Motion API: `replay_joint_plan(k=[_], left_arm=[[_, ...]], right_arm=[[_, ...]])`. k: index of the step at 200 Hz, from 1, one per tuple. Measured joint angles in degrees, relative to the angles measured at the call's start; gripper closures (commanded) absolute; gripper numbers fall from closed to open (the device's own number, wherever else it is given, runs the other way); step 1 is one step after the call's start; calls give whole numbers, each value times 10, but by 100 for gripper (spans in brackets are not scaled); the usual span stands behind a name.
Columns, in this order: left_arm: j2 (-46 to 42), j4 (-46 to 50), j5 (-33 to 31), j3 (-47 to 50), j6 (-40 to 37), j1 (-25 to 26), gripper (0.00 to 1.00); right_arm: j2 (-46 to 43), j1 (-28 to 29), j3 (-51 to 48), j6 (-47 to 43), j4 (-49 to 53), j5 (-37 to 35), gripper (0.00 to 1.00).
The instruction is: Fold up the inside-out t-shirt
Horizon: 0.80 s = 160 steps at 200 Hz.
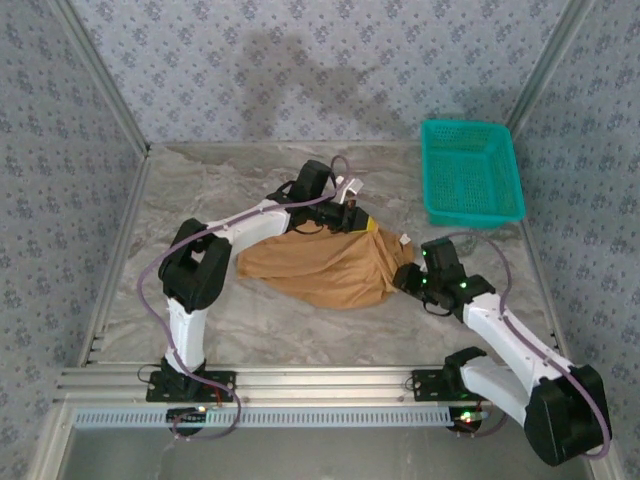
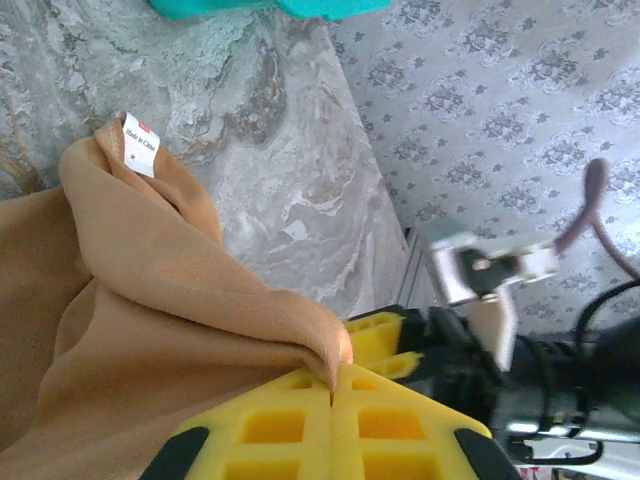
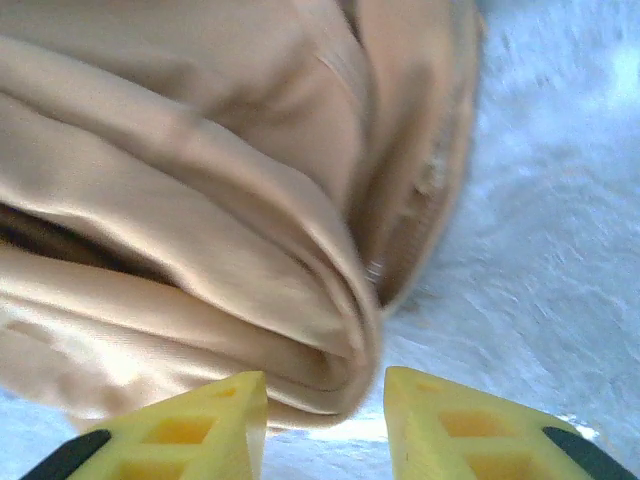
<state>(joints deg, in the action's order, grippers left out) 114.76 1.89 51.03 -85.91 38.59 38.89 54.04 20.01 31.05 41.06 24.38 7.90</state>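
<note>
Your left gripper [image 2: 333, 388] has its yellow fingers pressed flat together. A peak of the t-shirt [image 1: 322, 266] is nipped right at their tips, and the cloth runs away from that pinch in a taut ridge. My guess is that you hold it by an edge so that a pull draws the cloth straight and gives you a fold line, instead of bunching it.

Your right gripper [image 3: 325, 400] has its fingers partly spread, with nothing clamped. A thick rolled edge of several layers lies just beyond the tips and pokes a little into the gap. I cannot tell whether it touches either finger. That stance would suit taking a bite of the stacked edge.

The t-shirt is a rumpled heap on the table [image 1: 190, 200], lying mostly to the left of your left fingers, with only its right end between your two grippers. The left fingers are at its far edge and the right fingers at its near right corner. The teal basket [image 1: 470, 172] stands well beyond the right fingers, apart from the cloth, probably parked out of the way.

A small white label [image 2: 140, 146] sticks up on a raised corner of the cloth, well ahead of the left fingers. It reads "Made in China" in dark print, with a red mark at one end and a small dark symbol I cannot make out. A label on the outside fits a garment turned inside out. I can read no other writing.
</note>
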Motion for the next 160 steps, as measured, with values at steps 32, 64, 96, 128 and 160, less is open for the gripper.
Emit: replay_joint_plan(k=[32, 64, 96, 128, 160], left_arm=[[0, -8, 5, 0, 3, 0, 100], [0, -8, 7, 0, 3, 0, 100], [0, -1, 7, 0, 0, 0, 100], [0, 49, 2, -5, -38, 0, 94], [0, 113, -16, -22, -82, -10, 85]], right_arm=[[32, 0, 51, -32, -7, 5, 62], [131, 0, 97, -69, -34, 7, 63], [224, 0, 158, -106, -44, 9, 100], [222, -12, 205, -126, -8, 5, 100], [134, -56, 215, -131, 61, 35, 100]])
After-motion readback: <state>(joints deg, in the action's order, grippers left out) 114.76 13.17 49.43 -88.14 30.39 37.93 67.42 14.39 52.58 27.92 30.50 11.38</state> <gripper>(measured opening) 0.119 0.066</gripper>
